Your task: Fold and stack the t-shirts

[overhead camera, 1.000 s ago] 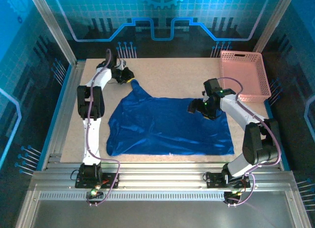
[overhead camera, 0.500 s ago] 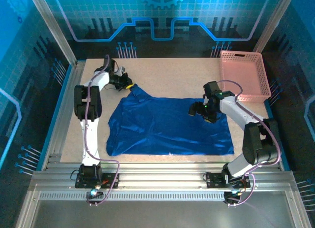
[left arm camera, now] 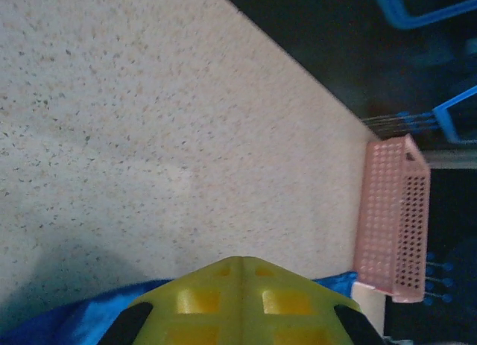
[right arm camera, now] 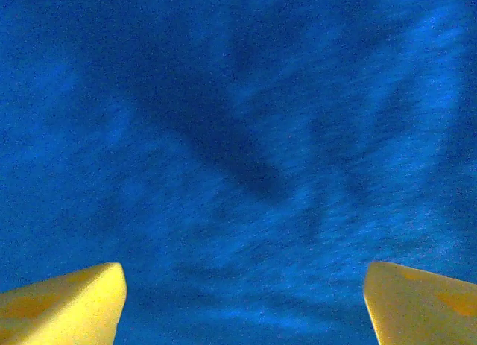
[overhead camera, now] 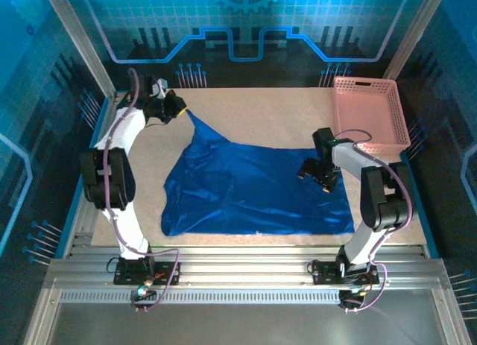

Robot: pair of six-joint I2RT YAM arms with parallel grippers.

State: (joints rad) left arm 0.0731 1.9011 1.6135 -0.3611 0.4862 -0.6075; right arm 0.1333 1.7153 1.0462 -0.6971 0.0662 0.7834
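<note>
One royal-blue t-shirt (overhead camera: pixel 253 188) lies spread across the centre of the desk (overhead camera: pixel 261 106), its far-left corner pulled to a peak. Left claw (overhead camera: pixel 177 109): clamped together on that corner. Right claw (overhead camera: pixel 314 175): over the shirt's right side, fingers (right arm camera: pixel 71 304) wide apart, gripping nothing. Pink basket (overhead camera: pixel 369 114): far-right corner.

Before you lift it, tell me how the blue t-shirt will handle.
Probably floppy: a corner of the t-shirt stretches into a peak toward the left tool. Likely light and thin: it lies flat with shallow wrinkles. Lifted, it would probably sag.
</note>
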